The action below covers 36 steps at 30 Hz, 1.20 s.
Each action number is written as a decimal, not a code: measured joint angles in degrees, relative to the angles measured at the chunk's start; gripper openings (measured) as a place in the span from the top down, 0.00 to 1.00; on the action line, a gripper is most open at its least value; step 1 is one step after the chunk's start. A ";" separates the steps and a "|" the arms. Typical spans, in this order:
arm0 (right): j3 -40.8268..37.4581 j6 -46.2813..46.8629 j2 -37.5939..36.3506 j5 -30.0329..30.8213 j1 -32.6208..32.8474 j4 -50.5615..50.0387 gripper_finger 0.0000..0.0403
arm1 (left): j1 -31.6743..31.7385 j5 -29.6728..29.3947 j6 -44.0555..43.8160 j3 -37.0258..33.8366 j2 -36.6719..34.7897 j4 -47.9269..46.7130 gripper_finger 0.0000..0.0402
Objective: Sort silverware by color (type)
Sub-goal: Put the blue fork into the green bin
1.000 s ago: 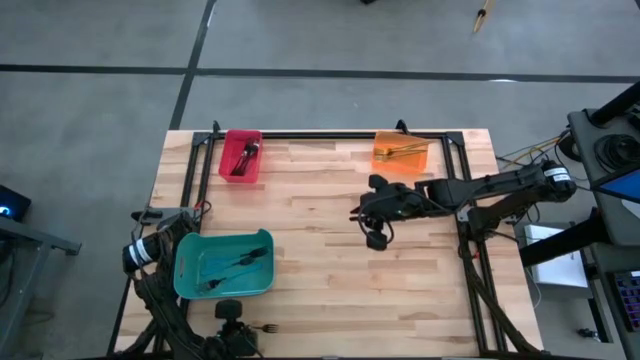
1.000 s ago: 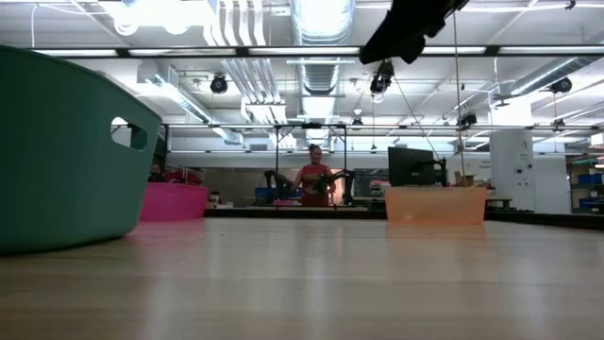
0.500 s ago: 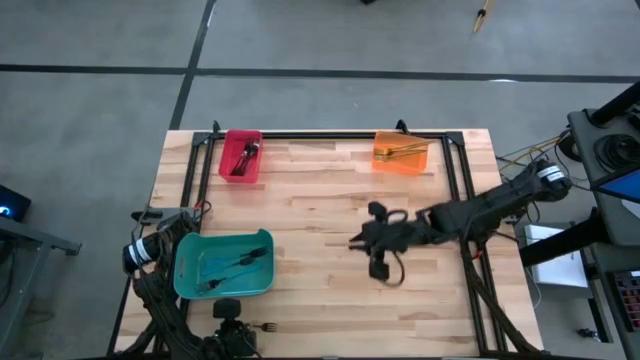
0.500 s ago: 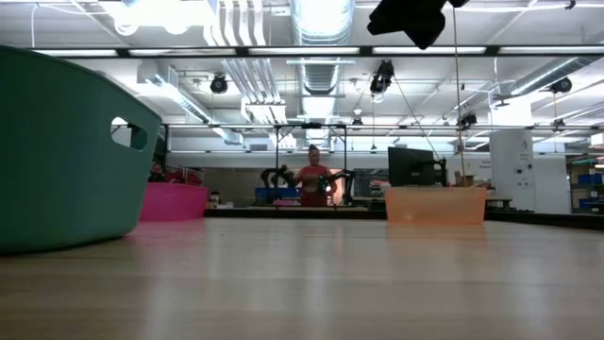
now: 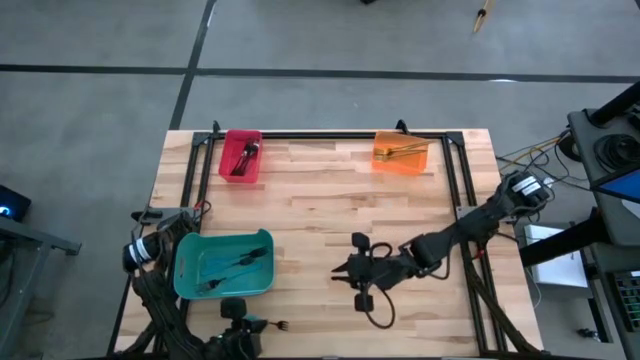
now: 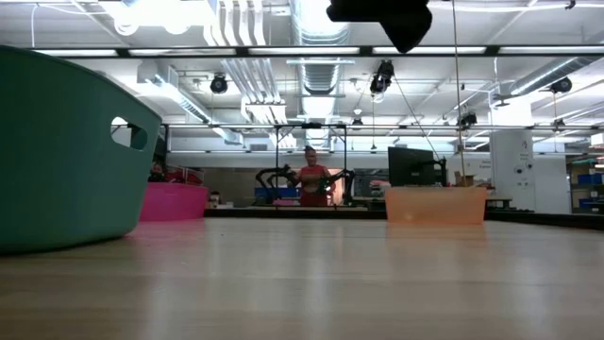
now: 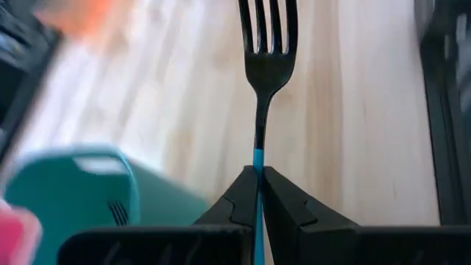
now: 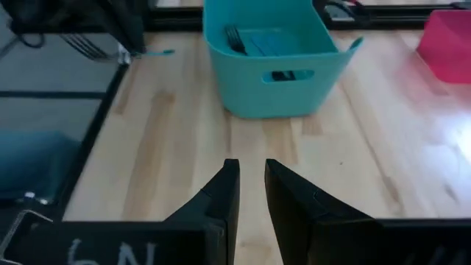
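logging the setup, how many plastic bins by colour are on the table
red bin: 1
orange bin: 1
teal bin: 1
total: 3

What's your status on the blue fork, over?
Left gripper shut on blue-handled fork, beside teal bin. Right gripper open, empty, mid-table. Path clear.

Teal bin (image 8: 276, 62) beyond parted jaws
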 joint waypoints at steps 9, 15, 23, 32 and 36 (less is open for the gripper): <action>0.34 0.01 0.43 6.34 1.35 0.48 0.86 | 5.28 -18.36 13.72 10.04 -0.55 -1.01 1.00; 0.35 -1.08 -2.69 6.82 1.38 -2.02 0.86 | 12.05 -21.52 23.74 18.82 -0.82 -6.08 1.00; 0.35 -1.11 -7.43 10.37 2.20 -13.69 0.86 | 20.88 -20.89 24.32 23.46 -3.17 -16.60 1.00; 0.22 -6.50 -10.19 12.47 2.15 -18.11 0.86 | 32.05 -17.65 22.85 11.92 -15.97 -16.92 1.00; 0.20 -9.32 -10.31 15.60 2.02 -17.98 0.86 | 39.55 -11.78 17.55 1.22 -24.17 -16.75 1.00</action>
